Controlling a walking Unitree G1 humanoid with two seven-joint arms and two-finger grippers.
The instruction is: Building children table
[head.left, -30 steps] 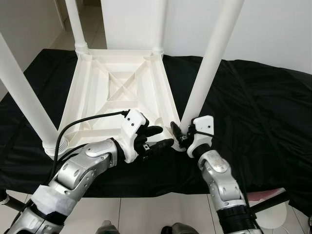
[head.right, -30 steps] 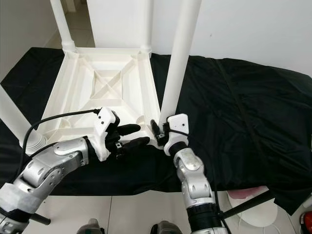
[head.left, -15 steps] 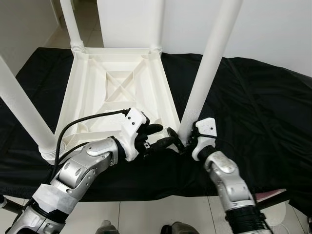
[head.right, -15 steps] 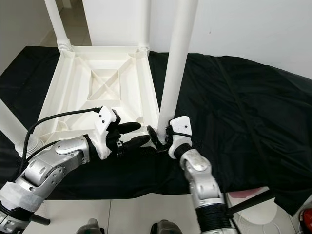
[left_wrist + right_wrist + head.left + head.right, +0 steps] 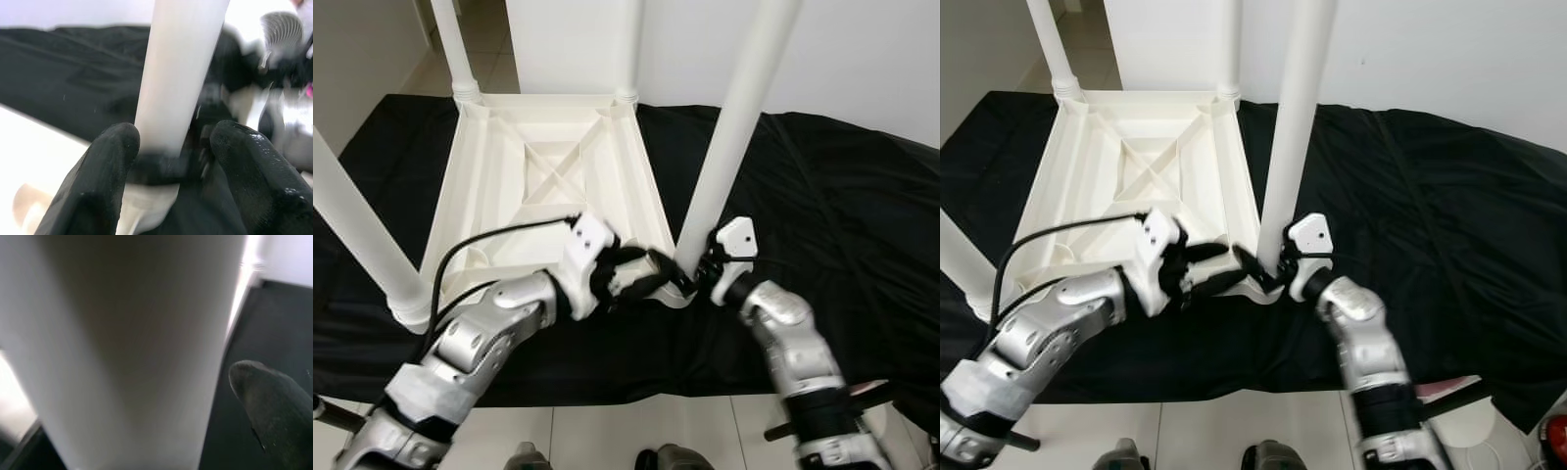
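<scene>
Table, white and upside down, lay on a black cloth. At its near right corner the left gripper stood with fingers spread just short of the leg base. The right gripper pressed against that leg; its grip could not be told.

I can read no text, label, brand, number or sign anywhere on my feeds. The upturned white plastic children's table shows plain moulded ribs with no lettering I can make out, and its round white legs are bare. The black cloth under it carries no print. The white housings on the wrists show no markings at this sharpness, and both wrist feeds are too blurred to read anything.
</scene>
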